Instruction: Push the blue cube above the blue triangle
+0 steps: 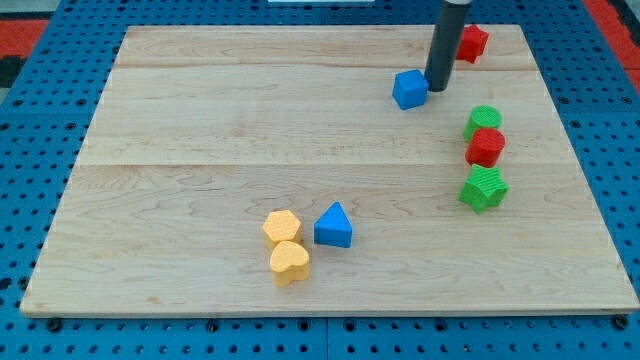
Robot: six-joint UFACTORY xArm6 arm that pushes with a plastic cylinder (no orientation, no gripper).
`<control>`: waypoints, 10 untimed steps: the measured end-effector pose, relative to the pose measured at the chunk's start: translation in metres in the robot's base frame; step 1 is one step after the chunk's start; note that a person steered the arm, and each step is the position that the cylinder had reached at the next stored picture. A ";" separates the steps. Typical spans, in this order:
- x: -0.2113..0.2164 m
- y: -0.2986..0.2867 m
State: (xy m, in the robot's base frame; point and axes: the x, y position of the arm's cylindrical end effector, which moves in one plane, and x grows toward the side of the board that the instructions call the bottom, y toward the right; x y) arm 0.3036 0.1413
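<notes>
Blue pegboard surrounds a pale wooden board [200,120], and everything we work with sits on that board. Our rod has no jaws to open or close and holds nothing; my tip [435,89] rests at the far right of the board, touching or all but touching the right face of the blue cube [409,89]. We judge that placement deliberate: with the tip on the cube's right side, a push would send it leftward, toward the column of the blue triangle [333,226], which lies well apart, nearer to us and left of centre.

Just behind the rod, at the far right edge, a red block [472,42] is partly hidden, so we cannot make out its full shape. Down the right side stand a green block [483,120], a red block touching it just nearer [486,147], and a green star-like block [483,188] nearer still. Beside the triangle's left side sit two yellow blocks, one roughly hexagonal [282,227] and one heart-shaped [289,262], touching each other.

The cube is still far from its goal spot just beyond the triangle. Our judgement is that a leftward and nearward push is called for, with the board between them open.
</notes>
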 end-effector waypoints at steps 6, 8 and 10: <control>-0.008 -0.109; -0.020 -0.109; -0.028 -0.109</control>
State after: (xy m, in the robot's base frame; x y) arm 0.2754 0.0327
